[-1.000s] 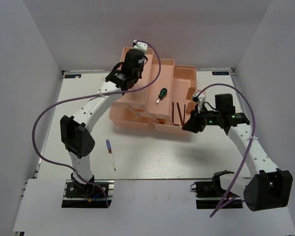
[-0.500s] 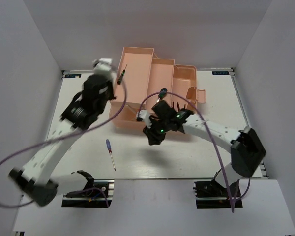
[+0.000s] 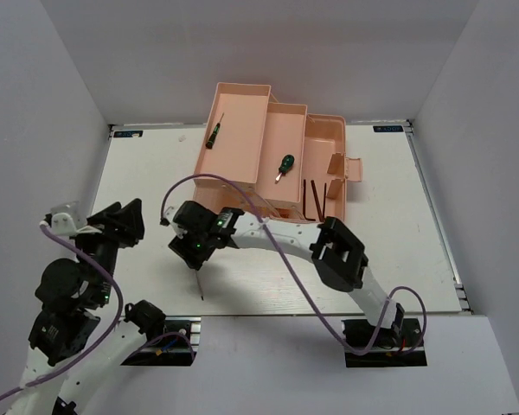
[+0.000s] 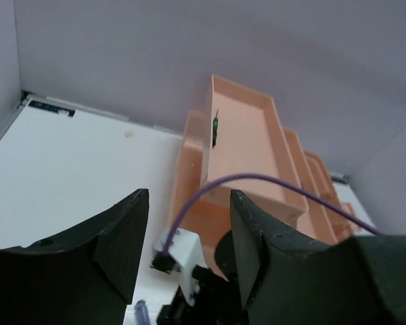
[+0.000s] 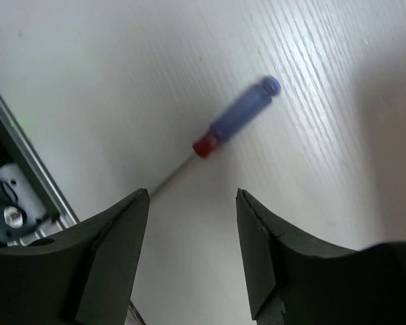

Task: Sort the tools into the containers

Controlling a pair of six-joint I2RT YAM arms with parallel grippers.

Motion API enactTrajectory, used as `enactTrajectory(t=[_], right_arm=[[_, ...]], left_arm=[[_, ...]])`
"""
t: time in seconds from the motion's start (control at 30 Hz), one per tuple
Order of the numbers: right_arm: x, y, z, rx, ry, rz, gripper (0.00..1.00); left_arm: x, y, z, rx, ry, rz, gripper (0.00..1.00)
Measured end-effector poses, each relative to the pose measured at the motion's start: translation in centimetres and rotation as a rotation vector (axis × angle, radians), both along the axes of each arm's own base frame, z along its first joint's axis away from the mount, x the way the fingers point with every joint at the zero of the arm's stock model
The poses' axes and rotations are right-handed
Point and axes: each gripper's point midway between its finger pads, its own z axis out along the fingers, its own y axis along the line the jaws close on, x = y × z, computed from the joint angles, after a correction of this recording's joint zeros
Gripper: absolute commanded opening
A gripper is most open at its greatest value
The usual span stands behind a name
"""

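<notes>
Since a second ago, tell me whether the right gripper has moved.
Yes. The right gripper swung left, from the right end of the toolbox to above the blue-handled screwdriver.

Your left gripper (image 4: 187, 203) stands wide apart, dark fingers (image 4: 115, 237) spread with nothing between them. Ahead, the pink toolbox (image 4: 250, 145) sits on the white table (image 4: 68, 162). A slim dark screwdriver (image 4: 215, 128) lies against the top tray's left wall. A purple cable (image 4: 271, 178) arcs across in front.

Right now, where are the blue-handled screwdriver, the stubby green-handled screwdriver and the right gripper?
blue-handled screwdriver (image 5: 203, 145), right wrist view, on its red collar.
stubby green-handled screwdriver (image 3: 284, 164), top external view, on its handle.
right gripper (image 5: 192, 198), right wrist view, midway between its fingertips.
</notes>
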Motion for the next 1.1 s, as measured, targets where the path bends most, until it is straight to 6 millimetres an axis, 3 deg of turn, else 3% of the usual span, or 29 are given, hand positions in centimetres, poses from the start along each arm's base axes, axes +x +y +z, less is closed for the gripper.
enactTrajectory(t=[0.17, 0.5, 0.63, 0.77, 0.87, 1.1], right_arm=[[-0.2, 3.0, -2.4, -0.019, -0.014, -0.075, 0.63], [2.6, 2.8, -6.6, -0.098, -0.078, -0.230, 0.56], [2.9, 2.8, -6.7, -0.103, -0.093, -0.250, 0.46], [3.2, 2.7, -6.8, -0.107, -0.111, -0.259, 0.14], [3.0, 2.7, -6.9, -0.104, -0.099, -0.255, 0.02], [0.8, 1.8, -6.4, -0.073, 0.100, -0.095, 0.00]], left_arm=[[0.2, -0.5, -3.1, 0.064, 0.076, -0.024, 0.63], [-1.5, -0.1, -3.7, 0.068, 0.063, -0.057, 0.63], [-1.8, -0.1, -4.1, 0.065, 0.063, -0.068, 0.63], [-2.0, -0.2, -4.6, 0.059, 0.077, -0.077, 0.63], [-2.2, -0.1, -4.9, 0.051, 0.087, -0.079, 0.63], [-2.1, -0.3, -5.7, 0.020, 0.112, -0.080, 0.63]])
